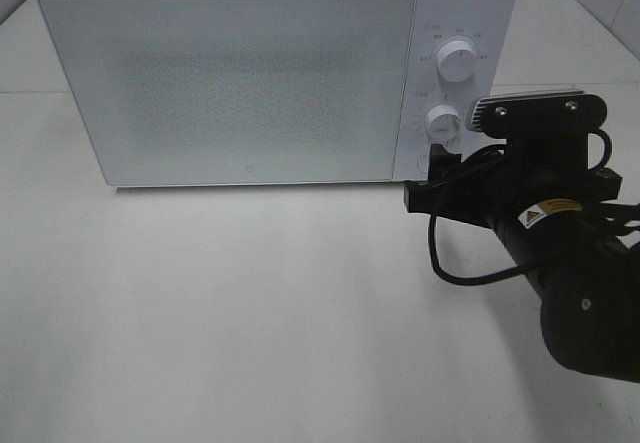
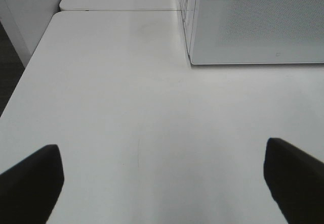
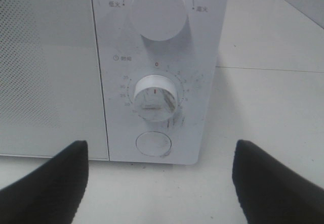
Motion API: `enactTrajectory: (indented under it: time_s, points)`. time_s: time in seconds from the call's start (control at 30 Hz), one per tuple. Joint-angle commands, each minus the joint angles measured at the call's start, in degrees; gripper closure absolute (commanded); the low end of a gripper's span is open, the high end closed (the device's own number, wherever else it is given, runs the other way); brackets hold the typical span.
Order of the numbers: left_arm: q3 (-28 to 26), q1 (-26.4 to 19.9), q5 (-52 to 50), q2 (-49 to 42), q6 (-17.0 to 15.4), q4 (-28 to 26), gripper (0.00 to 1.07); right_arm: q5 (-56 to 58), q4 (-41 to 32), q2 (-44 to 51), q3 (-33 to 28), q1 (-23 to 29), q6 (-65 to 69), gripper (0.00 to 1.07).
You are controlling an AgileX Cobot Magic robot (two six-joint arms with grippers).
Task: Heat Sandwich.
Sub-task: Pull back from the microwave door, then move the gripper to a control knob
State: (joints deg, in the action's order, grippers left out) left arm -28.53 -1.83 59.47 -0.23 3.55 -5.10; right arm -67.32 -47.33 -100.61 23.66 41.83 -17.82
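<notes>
While the microwave (image 1: pixel 240 83) stands on the worktop (image 1: pixel 250 323) with its door (image 1: pixel 230 23) shut, the right fingers (image 3: pixel 48 186) face the control panel, spread apart and holding nothing. Between them, in the right wrist view, lie the timer knob (image 3: pixel 156 97) and, just below it, the round button (image 3: pixel 153 143); the upper knob (image 3: pixel 158 9) sits above both. The fingers are near the panel but touch neither knob nor button. The timer's mark appears to rest at zero, though the scale is small and scuffed. The left fingers (image 2: pixel 30 183) hang wide apart over the worktop near the oven's left corner, empty.

The sandwich shows in no view. It is nowhere on the visible worktop, and the door's dotted screen hides the cavity, so whether it is inside cannot be told.

Judged from this, the step in hand is work on the controls. If the sandwich is inside, the next move calls for closing the fingers centred on the timer knob and turning it off zero. If not, the round button, probably the door release, needs a straight press with one fingertip.
</notes>
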Motion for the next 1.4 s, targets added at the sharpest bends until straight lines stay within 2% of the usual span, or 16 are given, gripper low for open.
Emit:
enactTrajectory:
  time_s: [0.03,0.23,0.77,1.17,1.3,1.4]
  points:
    - [0.17,-0.17,-0.11,-1.60,-0.06,-0.17,0.05,1.15,2.75,-1.66,2.69,-1.83,0.17,0.31]
    - [0.17,-0.17,-0.11,-1.60,-0.06,-0.17,0.05,3.84,6.99,-4.87,7.91,-5.56,0.23,0.31]
    - [0.17,-0.17,-0.11,-1.60,-0.06,-0.17,0.05,8.31,11.12,-11.40,16.84,-11.69,1.72,0.31]
    - [0.17,-0.17,-0.11,-1.60,-0.06,-0.17,0.05,8.31,11.23,-12.66,17.76,-11.86,1.72,0.31]
    - [0.17,-0.17,-0.11,-1.60,-0.06,-0.17,0.05,8.42,11.29,-12.66,17.76,-11.86,1.72,0.36]
    - [0.17,-0.17,-0.11,-1.60,-0.06,-0.17,0.05,8.42,11.17,-12.66,17.76,-11.86,1.72,0.55]
